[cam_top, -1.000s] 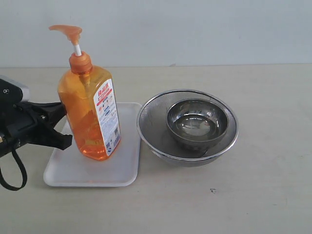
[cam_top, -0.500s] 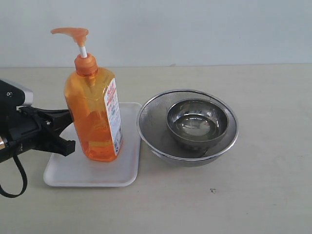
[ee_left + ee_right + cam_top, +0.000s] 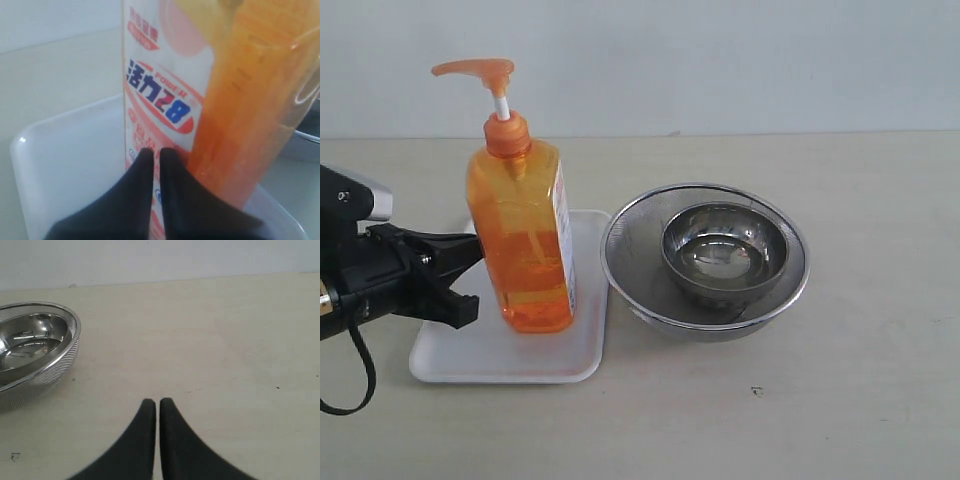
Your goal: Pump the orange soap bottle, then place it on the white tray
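The orange soap bottle (image 3: 525,250) stands upright on the white tray (image 3: 470,350), pump head raised and its narrow edge toward the exterior camera. My left gripper (image 3: 472,268) reaches in low from the left, shut with nothing between its fingers. In the left wrist view its tips (image 3: 152,151) sit right at the white-and-orange label of the orange soap bottle (image 3: 240,125), above the white tray (image 3: 65,160). My right gripper (image 3: 152,402) is shut over bare table and does not show in the exterior view.
A steel bowl (image 3: 725,250) sits inside a wire mesh strainer (image 3: 640,290) just right of the tray, almost touching its rim. The same strainer (image 3: 50,370) shows in the right wrist view. Beige tabletop lies to the right and front.
The bottle has slid rightward on the tray and turned, so its label now faces away to the right. My left gripper has followed it to the right.
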You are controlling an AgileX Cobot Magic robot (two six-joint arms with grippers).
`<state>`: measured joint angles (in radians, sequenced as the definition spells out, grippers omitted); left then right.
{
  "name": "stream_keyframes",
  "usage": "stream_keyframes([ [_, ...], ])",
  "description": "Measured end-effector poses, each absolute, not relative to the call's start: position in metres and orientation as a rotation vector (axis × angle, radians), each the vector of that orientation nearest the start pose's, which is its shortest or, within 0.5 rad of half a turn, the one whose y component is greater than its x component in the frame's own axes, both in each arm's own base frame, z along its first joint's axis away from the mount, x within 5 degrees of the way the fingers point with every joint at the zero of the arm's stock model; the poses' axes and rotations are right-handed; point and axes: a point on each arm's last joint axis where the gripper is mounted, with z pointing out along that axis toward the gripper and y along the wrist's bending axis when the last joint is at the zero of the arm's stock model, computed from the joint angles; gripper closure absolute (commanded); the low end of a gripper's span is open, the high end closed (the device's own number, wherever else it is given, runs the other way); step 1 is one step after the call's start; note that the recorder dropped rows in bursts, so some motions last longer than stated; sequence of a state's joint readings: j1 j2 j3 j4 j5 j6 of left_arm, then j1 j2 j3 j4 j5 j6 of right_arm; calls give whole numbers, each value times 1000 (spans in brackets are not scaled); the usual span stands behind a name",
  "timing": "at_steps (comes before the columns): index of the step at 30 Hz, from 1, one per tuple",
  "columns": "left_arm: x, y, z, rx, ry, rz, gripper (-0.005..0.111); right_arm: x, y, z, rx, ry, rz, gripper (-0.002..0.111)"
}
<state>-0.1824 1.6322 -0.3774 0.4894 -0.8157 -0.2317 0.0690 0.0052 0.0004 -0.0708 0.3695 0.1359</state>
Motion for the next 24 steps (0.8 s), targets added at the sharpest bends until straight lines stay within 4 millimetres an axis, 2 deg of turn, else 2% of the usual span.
stream_keyframes([
  [9, 242, -75, 150, 522, 1914, -375, 102, 53, 1, 180, 18, 1858, 73, 108],
  [14, 240, -71, 152, 453, 1939, -354, 102, 53, 1, 180, 18, 1858, 73, 108],
  [18, 225, -64, 164, 372, 1905, -341, 102, 53, 1, 180, 18, 1858, 73, 108],
  [24, 179, -55, 192, 266, 1780, -406, 102, 53, 1, 180, 18, 1858, 73, 108],
])
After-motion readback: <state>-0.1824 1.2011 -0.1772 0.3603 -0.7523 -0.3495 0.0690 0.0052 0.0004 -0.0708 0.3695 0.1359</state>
